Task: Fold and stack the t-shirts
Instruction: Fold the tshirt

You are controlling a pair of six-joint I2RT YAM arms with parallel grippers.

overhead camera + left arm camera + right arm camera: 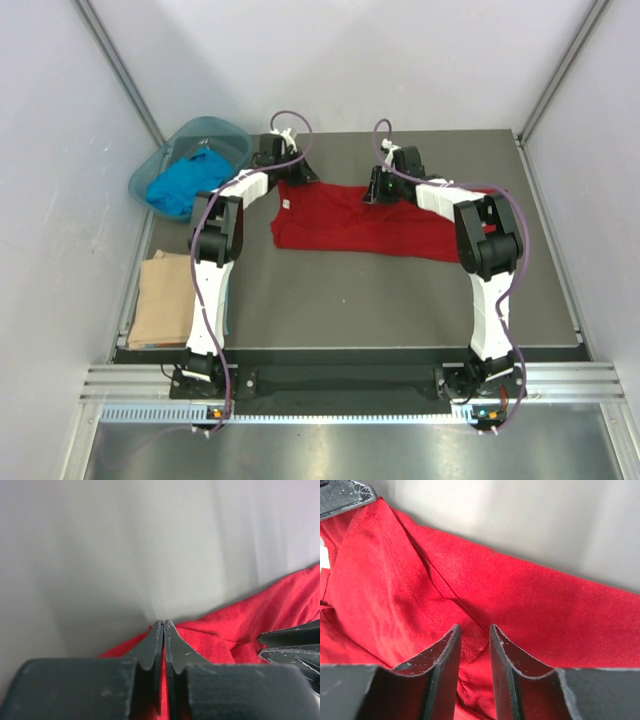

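The deep red t-shirt [360, 225] lies spread across the back of the table, its white neck label [283, 204] toward the left. My left gripper [293, 177] is at its far left corner. In the left wrist view its jaws [164, 622] are pressed together on a thin edge of the red cloth [235, 625]. My right gripper [378, 192] sits on the shirt's far edge near the middle. Its jaws [475, 627] stand a little apart with a bunched fold and seam of red cloth [545, 610] between them. A bright blue t-shirt [185, 185] lies crumpled in the basin. A folded tan t-shirt [160, 300] rests at the near left.
The translucent teal basin [215, 125] stands at the back left corner, just left of the left arm. Grey walls close in the back and both sides. Dark tabletop [380, 300] shows in front of the red shirt.
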